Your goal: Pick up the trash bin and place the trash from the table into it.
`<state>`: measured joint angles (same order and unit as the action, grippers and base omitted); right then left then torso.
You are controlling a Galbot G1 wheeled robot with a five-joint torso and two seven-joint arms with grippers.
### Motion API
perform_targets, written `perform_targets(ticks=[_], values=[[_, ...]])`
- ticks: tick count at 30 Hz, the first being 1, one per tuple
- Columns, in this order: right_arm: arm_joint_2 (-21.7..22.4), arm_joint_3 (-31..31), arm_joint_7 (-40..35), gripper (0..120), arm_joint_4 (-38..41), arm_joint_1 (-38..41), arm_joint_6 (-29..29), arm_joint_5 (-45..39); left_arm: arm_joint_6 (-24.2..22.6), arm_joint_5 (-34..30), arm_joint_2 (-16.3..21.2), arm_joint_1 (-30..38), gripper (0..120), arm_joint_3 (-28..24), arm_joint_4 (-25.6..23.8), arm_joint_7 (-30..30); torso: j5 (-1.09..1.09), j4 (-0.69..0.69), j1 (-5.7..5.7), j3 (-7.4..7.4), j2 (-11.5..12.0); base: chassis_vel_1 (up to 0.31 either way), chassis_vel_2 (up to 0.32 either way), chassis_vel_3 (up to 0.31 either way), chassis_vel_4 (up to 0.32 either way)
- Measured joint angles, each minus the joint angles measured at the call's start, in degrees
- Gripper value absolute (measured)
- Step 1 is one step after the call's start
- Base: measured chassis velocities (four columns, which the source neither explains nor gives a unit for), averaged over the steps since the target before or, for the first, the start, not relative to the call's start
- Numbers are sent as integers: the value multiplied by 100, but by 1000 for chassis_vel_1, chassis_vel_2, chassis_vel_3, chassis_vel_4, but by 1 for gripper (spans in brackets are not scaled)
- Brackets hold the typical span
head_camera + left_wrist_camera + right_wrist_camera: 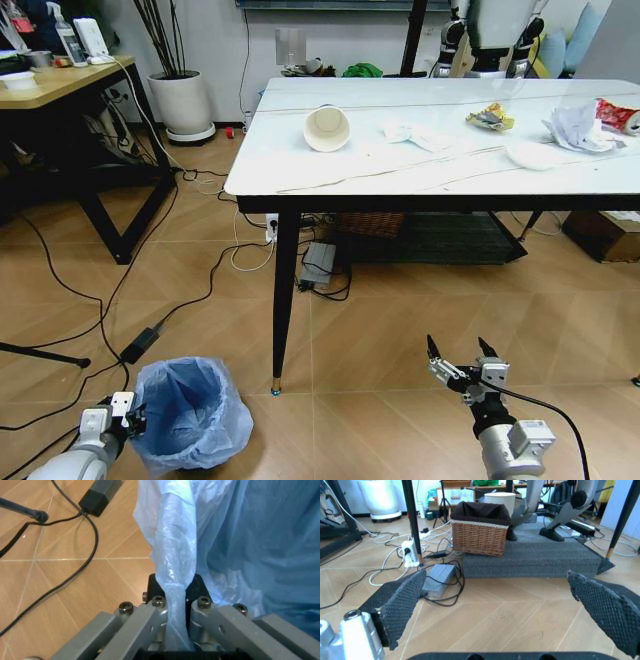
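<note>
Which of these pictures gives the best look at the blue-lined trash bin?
The head view: the whole trash bin stands on the floor beside the left claw. The left wrist view gives a close-up of its bag rim, pinched in that claw.

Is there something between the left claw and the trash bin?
No. The left claw is shut on the rim of the trash bin, pinching its blue bag. The right claw hangs open above the floor.

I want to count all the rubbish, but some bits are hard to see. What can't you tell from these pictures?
- Crushed red can: head view, cut off by the picture's edge.
- Round bin lined with light-blue plastic bag: head view, the crinkly bag hides its bottom.
- Left gripper: left wrist view, shut on the bag's rim; whether it pinches the bin wall too is hidden.
</note>
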<state>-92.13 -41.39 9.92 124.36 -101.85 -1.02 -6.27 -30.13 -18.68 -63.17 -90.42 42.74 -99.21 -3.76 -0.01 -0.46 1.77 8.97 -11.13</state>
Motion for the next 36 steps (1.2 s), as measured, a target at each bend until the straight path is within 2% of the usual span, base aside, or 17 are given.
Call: perform_targets(ticks=[5,7,9,15,17,19,21,23,25,27,29,31,33,36], values=[[0,0,0,100,14,-70,82,20,6,-272,-110,-252,0,38,-507,165,-1,2,0,1,0,0,0,0,0],[0,-1,-1,100,14,-73,88,21,7,-296,-117,-272,0,42,-556,180,0,2,0,1,0,0,0,0,0],[0,-19,0,100,35,-99,119,24,-11,-574,-140,-394,0,72,-903,326,2,0,0,0,0,0,0,0,0],[0,-24,5,100,69,-117,144,28,-111,-854,-141,-517,0,106,-1286,613,1,1,0,0,0,0,0,0,0],[0,-35,9,100,81,-122,154,29,-269,-1184,-131,-684,0,119,-1783,1001,0,0,0,0,0,0,0,0,0],[0,-39,9,100,81,-123,155,29,-305,-1247,-131,-713,0,119,-1873,1086,0,0,0,0,0,0,0,0,0],[0,-58,12,100,81,-124,170,29,-550,-1596,-128,-960,0,132,-2508,1699,1,1,1,0,-1,0,0,0,0],[0,-59,13,100,80,-123,173,29,-580,-1627,-128,-1006,0,134,-2627,1778,1,1,0,0,-1,0,0,0,0],[0,-63,23,100,77,-128,184,28,-738,-1760,-117,-1315,0,160,-3240,2208,2,0,0,0,-1,0,0,0,0],[0,-63,24,100,76,-129,186,28,-792,-1801,-117,-1375,0,164,-3342,2291,2,0,0,0,-1,0,0,0,0],[0,-60,32,100,55,-129,203,28,-976,-2032,-125,-1619,0,178,-3719,2599,1,1,0,0,-1,0,0,0,0],[0,-61,34,100,51,-132,208,28,-994,-2058,-128,-1645,0,179,-3765,2631,1,1,0,0,-1,0,0,0,0],[0,-74,54,100,35,-148,233,28,-1119,-2346,-137,-1778,0,194,-4088,2894,2,1,0,0,-1,0,0,0,0],[0,-87,62,100,28,-156,247,28,-1191,-2681,-138,-1838,0,195,-4280,3149,1,0,0,0,-1,0,0,0,0]])
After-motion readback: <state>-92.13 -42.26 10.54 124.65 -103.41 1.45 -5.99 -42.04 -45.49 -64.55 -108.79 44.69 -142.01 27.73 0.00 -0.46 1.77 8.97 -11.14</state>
